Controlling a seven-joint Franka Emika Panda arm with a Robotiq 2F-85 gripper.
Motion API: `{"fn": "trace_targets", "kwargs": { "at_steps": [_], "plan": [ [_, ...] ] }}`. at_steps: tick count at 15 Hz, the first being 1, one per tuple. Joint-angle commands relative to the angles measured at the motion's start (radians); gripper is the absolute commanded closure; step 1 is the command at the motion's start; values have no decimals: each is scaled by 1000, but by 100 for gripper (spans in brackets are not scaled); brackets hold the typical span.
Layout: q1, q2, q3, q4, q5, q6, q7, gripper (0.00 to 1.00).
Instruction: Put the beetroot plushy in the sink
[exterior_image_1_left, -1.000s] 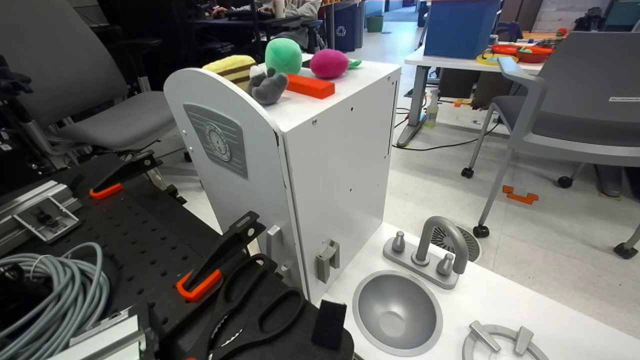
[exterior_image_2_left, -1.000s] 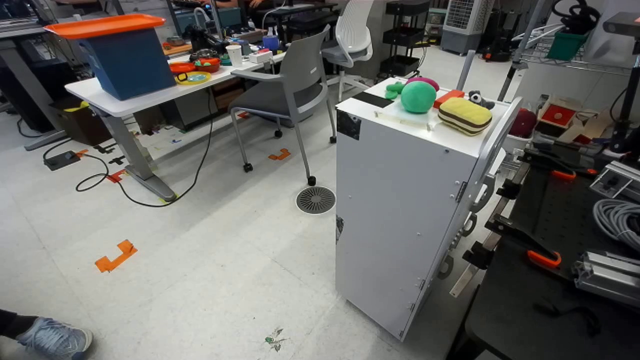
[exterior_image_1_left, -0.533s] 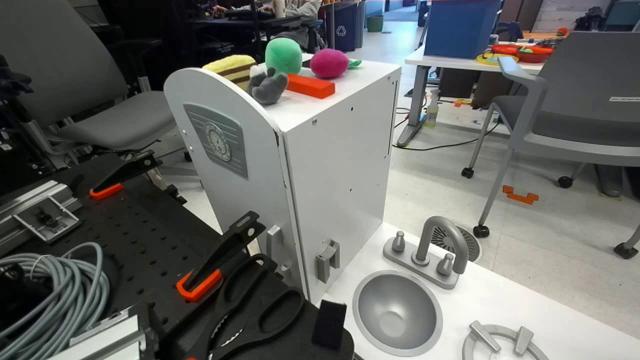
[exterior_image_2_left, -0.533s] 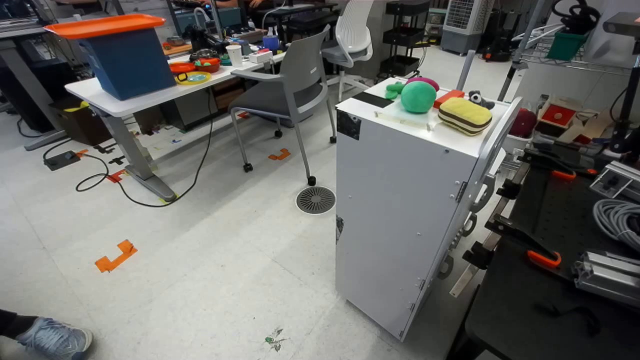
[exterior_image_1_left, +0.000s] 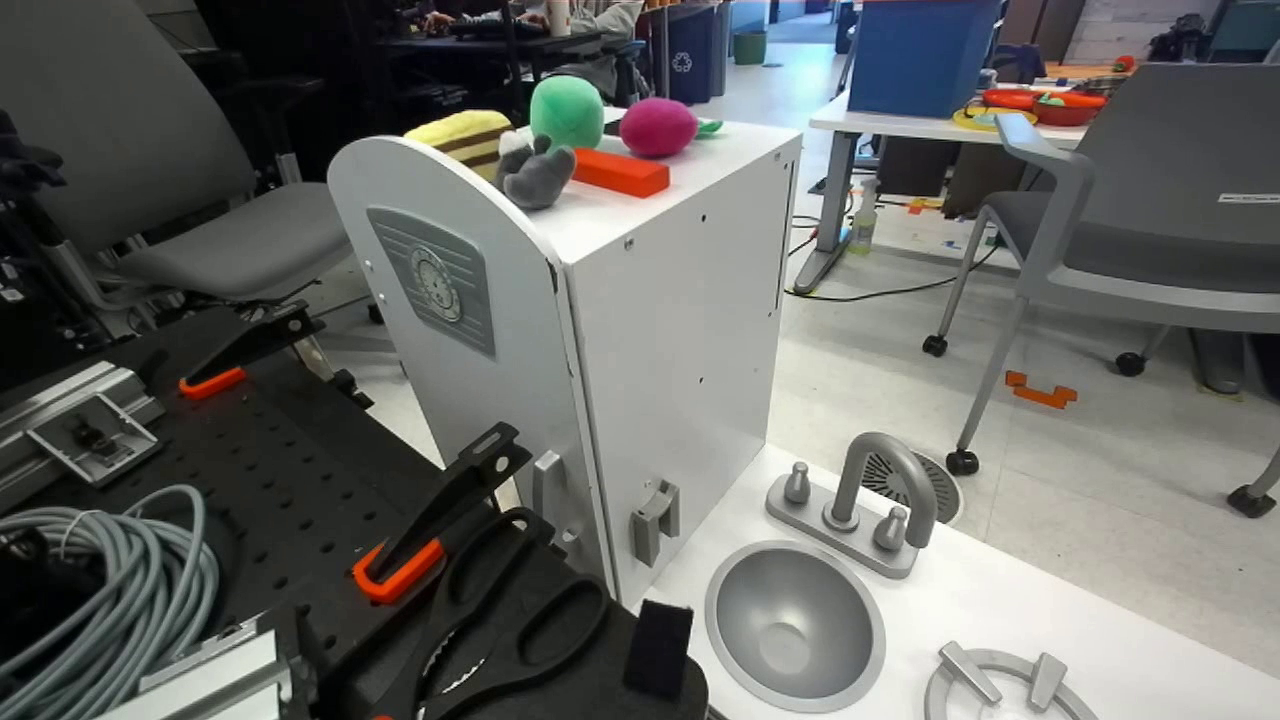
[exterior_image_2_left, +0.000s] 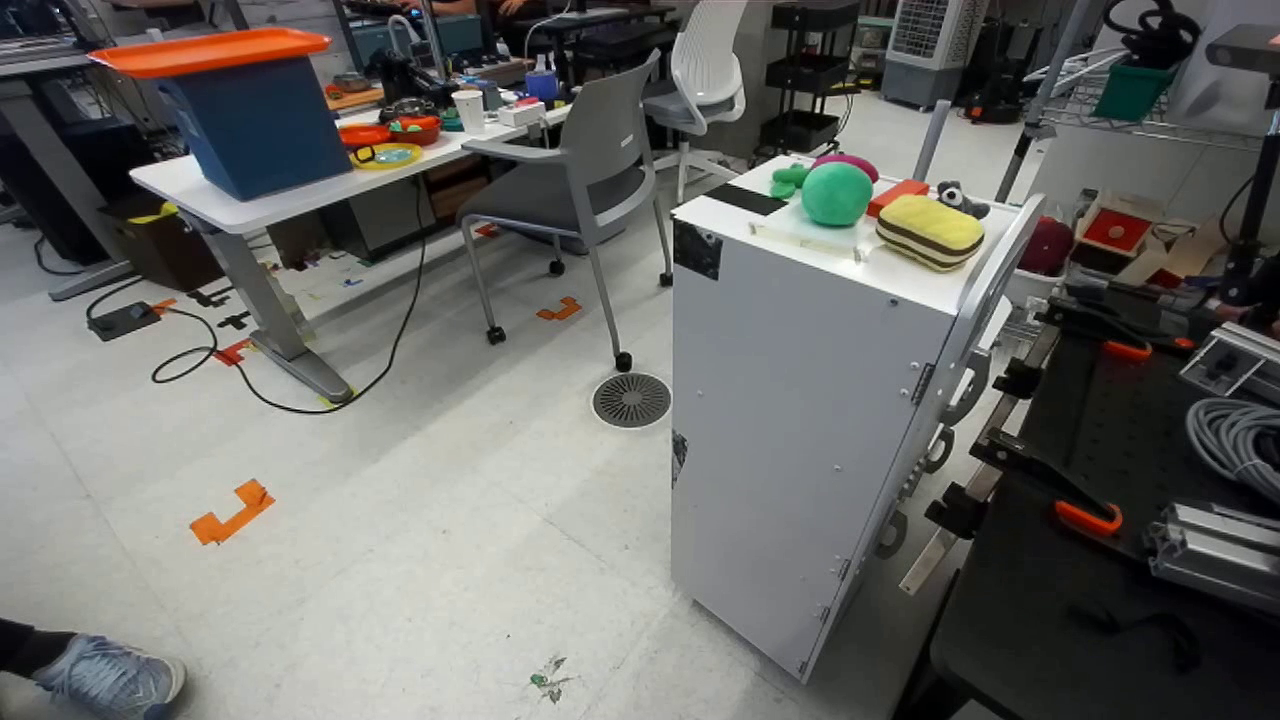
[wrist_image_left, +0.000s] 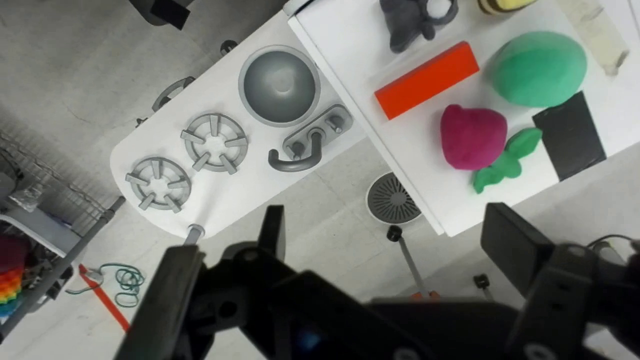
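Note:
The magenta beetroot plushy (wrist_image_left: 472, 137) with green leaves lies on top of the white cabinet, near its edge. Both exterior views show it too, beside the green plush ball; in an exterior view the plushy (exterior_image_2_left: 850, 165) is partly hidden behind that ball. The grey round sink (wrist_image_left: 279, 85) is set in the lower white counter beside the cabinet, and its bowl (exterior_image_1_left: 795, 630) holds nothing. My gripper (wrist_image_left: 385, 206) shows only in the wrist view, where its fingers stand wide apart with nothing between them. The plushy is beyond the right finger, apart from it.
On the cabinet top around the plushy are an orange-red block (wrist_image_left: 427, 80), the green ball (wrist_image_left: 537, 69), a grey plush (wrist_image_left: 412, 20) and a yellow striped toy (exterior_image_2_left: 930, 232). An arched faucet (wrist_image_left: 300, 157) rises beside the sink. The tall cabinet side (exterior_image_1_left: 690, 320) stands next to the counter.

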Motion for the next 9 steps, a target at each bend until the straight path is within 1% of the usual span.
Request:
{"fn": "trace_targets", "kwargs": {
  "at_steps": [1,2,3,6,9],
  "plan": [
    [10,29,-21,52,51,-29,12,0],
    [18,26,-25,54,80,-43,-24,0],
    [25,17,-25,52,85,-54,-73,0],
    [48,3,-27,56,122,-106,-256,0],
    [64,9,-24,69,112,-154,-375,0]
  ]
}}
